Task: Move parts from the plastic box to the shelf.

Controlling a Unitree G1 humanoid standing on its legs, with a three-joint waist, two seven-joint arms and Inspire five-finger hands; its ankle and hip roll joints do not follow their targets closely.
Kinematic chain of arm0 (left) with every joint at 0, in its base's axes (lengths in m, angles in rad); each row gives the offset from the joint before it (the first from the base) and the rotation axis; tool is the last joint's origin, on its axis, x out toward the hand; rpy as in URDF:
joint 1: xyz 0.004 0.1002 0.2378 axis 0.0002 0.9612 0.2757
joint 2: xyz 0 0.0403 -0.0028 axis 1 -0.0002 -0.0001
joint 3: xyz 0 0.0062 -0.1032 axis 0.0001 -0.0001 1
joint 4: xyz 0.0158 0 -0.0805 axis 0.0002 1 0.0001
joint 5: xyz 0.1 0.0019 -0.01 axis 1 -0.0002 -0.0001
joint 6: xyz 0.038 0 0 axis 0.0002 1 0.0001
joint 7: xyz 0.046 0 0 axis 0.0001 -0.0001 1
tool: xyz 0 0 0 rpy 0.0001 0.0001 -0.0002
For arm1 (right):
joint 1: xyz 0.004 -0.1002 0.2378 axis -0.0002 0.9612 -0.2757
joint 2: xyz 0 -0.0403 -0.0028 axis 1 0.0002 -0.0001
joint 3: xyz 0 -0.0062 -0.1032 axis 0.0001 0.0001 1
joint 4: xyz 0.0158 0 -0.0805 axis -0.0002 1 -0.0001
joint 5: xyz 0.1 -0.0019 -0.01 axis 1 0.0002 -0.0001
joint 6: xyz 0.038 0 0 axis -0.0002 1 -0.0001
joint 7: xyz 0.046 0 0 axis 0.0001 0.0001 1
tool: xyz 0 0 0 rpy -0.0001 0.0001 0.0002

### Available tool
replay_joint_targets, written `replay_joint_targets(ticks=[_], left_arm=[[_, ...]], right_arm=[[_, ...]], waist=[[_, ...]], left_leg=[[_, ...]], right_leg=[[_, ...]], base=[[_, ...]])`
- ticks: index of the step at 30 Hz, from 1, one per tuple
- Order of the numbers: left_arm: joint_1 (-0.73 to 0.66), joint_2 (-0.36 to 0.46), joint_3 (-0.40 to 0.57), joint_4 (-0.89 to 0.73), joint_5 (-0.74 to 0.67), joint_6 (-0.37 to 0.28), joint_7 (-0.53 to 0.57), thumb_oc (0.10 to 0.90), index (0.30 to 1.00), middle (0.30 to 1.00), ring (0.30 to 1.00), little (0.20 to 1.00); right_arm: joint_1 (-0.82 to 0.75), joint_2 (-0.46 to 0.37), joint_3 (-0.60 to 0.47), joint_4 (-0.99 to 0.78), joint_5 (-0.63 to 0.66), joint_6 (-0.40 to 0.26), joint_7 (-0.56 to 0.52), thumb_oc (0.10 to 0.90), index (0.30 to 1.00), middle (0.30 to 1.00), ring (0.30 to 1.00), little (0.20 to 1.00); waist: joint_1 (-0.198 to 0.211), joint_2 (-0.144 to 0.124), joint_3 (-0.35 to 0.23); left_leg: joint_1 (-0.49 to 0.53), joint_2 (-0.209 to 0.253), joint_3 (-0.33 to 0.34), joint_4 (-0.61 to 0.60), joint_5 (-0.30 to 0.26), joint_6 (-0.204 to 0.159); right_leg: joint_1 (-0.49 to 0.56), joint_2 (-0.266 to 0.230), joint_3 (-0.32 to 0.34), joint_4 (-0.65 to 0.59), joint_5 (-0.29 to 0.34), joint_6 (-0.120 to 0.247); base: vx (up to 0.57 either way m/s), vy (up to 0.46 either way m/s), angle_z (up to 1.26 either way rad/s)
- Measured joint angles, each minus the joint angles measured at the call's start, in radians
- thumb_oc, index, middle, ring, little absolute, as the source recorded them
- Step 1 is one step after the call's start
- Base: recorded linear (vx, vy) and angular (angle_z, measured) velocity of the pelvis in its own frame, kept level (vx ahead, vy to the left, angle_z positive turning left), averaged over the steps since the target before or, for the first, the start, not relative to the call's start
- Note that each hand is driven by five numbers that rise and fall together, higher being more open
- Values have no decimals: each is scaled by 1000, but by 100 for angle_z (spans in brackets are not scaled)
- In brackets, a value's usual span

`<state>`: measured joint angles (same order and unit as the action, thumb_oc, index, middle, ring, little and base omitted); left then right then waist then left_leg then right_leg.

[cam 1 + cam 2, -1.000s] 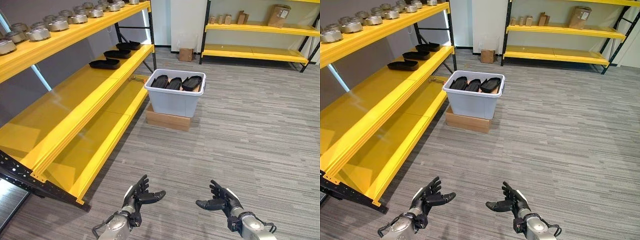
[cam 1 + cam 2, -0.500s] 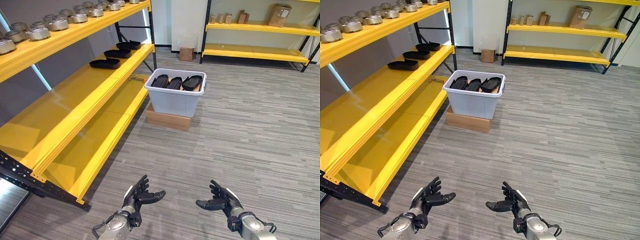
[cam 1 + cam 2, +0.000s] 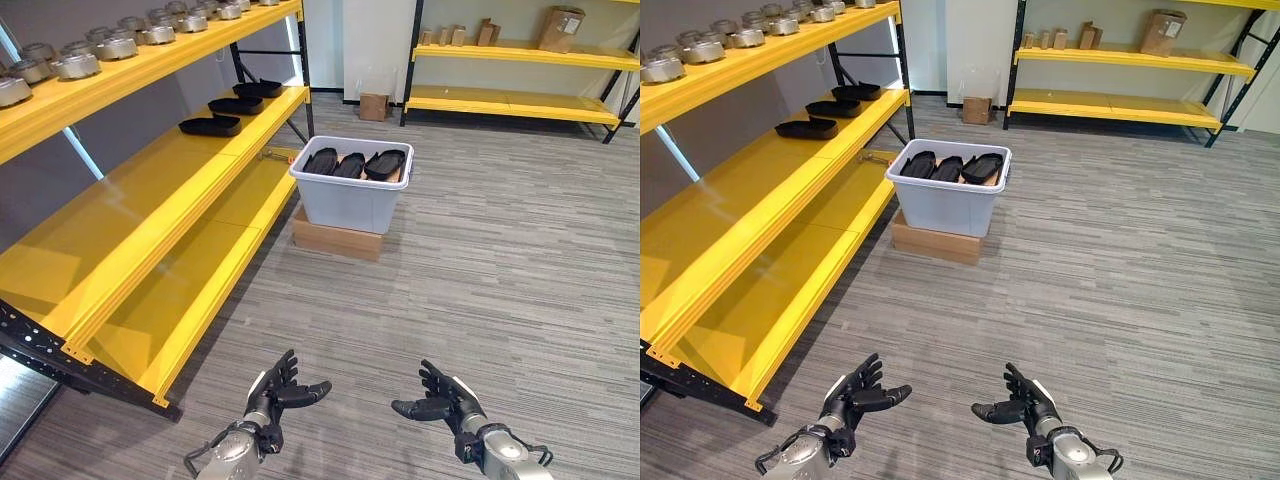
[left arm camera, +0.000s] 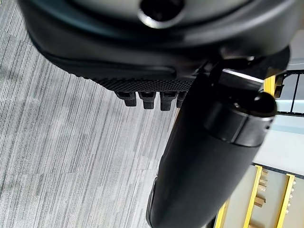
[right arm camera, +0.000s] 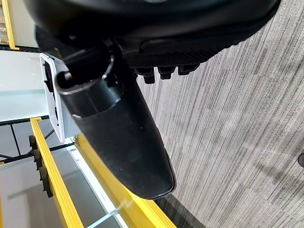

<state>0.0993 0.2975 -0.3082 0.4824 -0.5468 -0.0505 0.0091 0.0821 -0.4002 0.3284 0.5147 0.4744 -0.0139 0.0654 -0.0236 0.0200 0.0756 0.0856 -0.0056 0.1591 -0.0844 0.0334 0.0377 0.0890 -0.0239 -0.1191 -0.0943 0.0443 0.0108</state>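
Hovering well above the floor, left hand (image 3: 272, 398) and right hand (image 3: 442, 398) both hang empty with fingers relaxed and spread, palms turned toward each other, well short of the plastic box (image 3: 351, 203). That box sits on a flat cardboard box (image 3: 335, 240), just beside the yellow shelf (image 3: 150, 190). Black parts (image 3: 351, 165) lie in a row inside the box, three in sight. More black parts (image 3: 210, 127) already lie on the shelf's middle level, beyond the box; metal parts (image 3: 75, 67) line the level above. Judgement: the parts look like stiff moulded trays, probably light, smooth enough to slip. Best hold likely a pinch over the raised upper rim, lifting straight up out of the box. No part picked yet.
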Motion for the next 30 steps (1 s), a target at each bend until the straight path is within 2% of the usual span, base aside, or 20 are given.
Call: replay_joint_targets(ticks=[7,10,11,12,13,14,15,16,17,19,20,21,22,23,24,25,27,28,29,30], left_arm=[[-10,2,0,0,-1,0,0,900,1000,1000,1000,1000],[-32,2,-1,0,-2,0,0,900,1000,1000,1000,1000],[-50,1,-2,4,-2,-1,0,900,1000,1000,1000,1000],[-72,-3,-7,13,-2,-2,0,900,1000,1000,1000,1000],[-84,0,-13,19,-2,-2,-2,900,1000,1000,1000,1000],[-86,5,-11,18,-2,-5,0,900,1000,1000,1000,1000],[-89,7,-10,19,-2,-6,2,900,1000,1000,1000,1000],[-91,9,-11,19,-1,-9,1,900,1000,1000,1000,1000],[-81,8,-14,18,-1,-9,0,900,1000,1000,1000,1000],[-68,6,-23,21,-1,-11,2,900,1000,1000,1000,1000],[-62,6,-26,21,0,-10,0,900,1000,1000,1000,1000],[-68,11,-25,20,0,-10,-1,900,1000,1000,1000,1000],[-70,12,-16,22,0,-13,1,900,1000,1000,1000,1000],[-74,16,-6,25,0,-13,1,900,1000,1000,1000,1000],[-83,25,-5,27,0,-13,-4,900,1000,1000,1000,1000],[-99,37,-1,28,0,-13,-15,900,1000,1000,1000,1000],[-98,36,2,33,0,-13,-17,900,1000,1000,1000,1000],[-90,35,2,33,0,-15,-17,900,1000,1000,1000,1000],[-80,32,7,32,1,-16,-19,900,1000,1000,1000,1000],[-74,30,11,32,1,-16,-17,900,1000,1000,1000,1000]], right_arm=[[-6,-2,0,-1,-2,-2,0,900,1000,1000,1000,1000],[-11,-2,1,-1,-1,-3,0,900,1000,1000,1000,1000],[-13,-1,-3,-2,0,-5,0,900,1000,1000,1000,1000],[-17,-3,-16,-4,0,-6,-1,900,1000,1000,1000,1000],[-6,-2,-19,-9,1,-7,0,900,1000,1000,1000,1000],[-1,4,-16,-10,1,-5,1,900,1000,1000,1000,1000],[-2,5,-16,-12,1,-7,1,900,1000,1000,1000,1000],[-16,5,-22,-17,1,-15,0,900,1000,1000,1000,1000],[-6,9,-26,-32,2,-16,0,900,1000,1000,1000,1000],[0,11,-26,-38,2,-18,1,900,1000,1000,1000,1000],[0,11,-26,-41,2,-16,4,900,1000,1000,1000,1000],[3,11,-26,-64,2,-16,10,900,1000,1000,1000,1000],[1,12,-24,-72,2,-14,14,900,1000,1000,1000,1000],[2,16,-23,-81,2,-15,17,900,1000,1000,1000,1000],[9,18,-24,-95,2,-16,17,900,1000,1000,1000,1000],[14,19,-27,-105,2,-16,16,900,1000,1000,1000,1000],[29,19,-29,-106,2,-16,12,900,1000,1000,1000,1000],[37,19,-28,-105,1,-16,12,900,1000,1000,1000,1000],[43,20,-29,-106,0,-16,14,900,1000,1000,1000,1000],[43,20,-29,-105,0,-11,14,900,1000,1000,1000,1000]], waist=[[1,-1,0],[1,2,3],[-1,5,18],[-4,22,40],[-20,20,46],[-26,4,50],[-22,0,58],[-24,-5,86],[-30,-1,99],[-27,13,124],[-26,22,127],[-39,26,132],[-30,24,134],[-31,24,137],[-37,14,136],[-47,-9,140],[-58,-19,142],[-57,-20,142],[-54,-19,136],[-50,-18,132]], left_leg=[[-25,-5,2,4,1,4],[-46,-13,0,4,-3,18],[-53,-22,-5,3,-12,39],[-52,-14,-17,3,-6,42],[-54,-26,-36,12,-3,46],[-47,-47,-49,13,-15,54],[-47,-64,-51,17,-17,65],[-51,-74,-52,45,-28,83],[-37,-91,-58,59,-43,100],[-25,-99,-55,96,-77,133],[-25,-97,-57,97,-81,138],[-29,-105,-70,98,-80,133],[-31,-104,-67,103,-89,140],[-33,-93,-70,106,-98,133],[-33,-91,-80,102,-107,117],[-25,-102,-85,95,-105,119],[24,-109,-105,96,-130,93],[65,-108,-107,88,-147,90],[93,-104,-112,86,-189,68],[122,-98,-112,87,-221,58]], right_leg=[[-27,-4,2,10,3,1],[-82,-15,3,83,-24,10],[-114,-24,3,152,-42,19],[-162,-32,0,267,-68,37],[-201,-57,3,371,-108,54],[-242,-76,32,464,-127,66],[-296,-91,42,574,-125,72],[-384,-112,76,748,-100,103],[-431,-126,82,838,-76,127],[-458,-143,78,919,-56,120],[-467,-134,78,910,-81,116],[-478,-115,87,812,-107,123],[-489,-89,105,777,-118,120],[-482,-42,146,663,-135,113],[-474,-30,130,502,-122,106],[-469,-45,101,285,-75,101],[-456,-82,49,80,9,100],[-452,-97,31,65,25,92],[-450,-117,-4,56,44,99],[-430,-124,-62,37,47,103]], base=[[4,89,-1],[2,187,2],[4,193,9],[24,134,37],[97,277,50],[88,203,45],[136,258,18],[121,155,16],[191,184,13],[101,49,-2],[258,-6,5],[349,-33,0],[457,-62,4],[211,-57,5],[313,-89,30],[205,-60,40],[399,-141,33],[493,-193,20],[447,-212,-1],[488,-238,6]])
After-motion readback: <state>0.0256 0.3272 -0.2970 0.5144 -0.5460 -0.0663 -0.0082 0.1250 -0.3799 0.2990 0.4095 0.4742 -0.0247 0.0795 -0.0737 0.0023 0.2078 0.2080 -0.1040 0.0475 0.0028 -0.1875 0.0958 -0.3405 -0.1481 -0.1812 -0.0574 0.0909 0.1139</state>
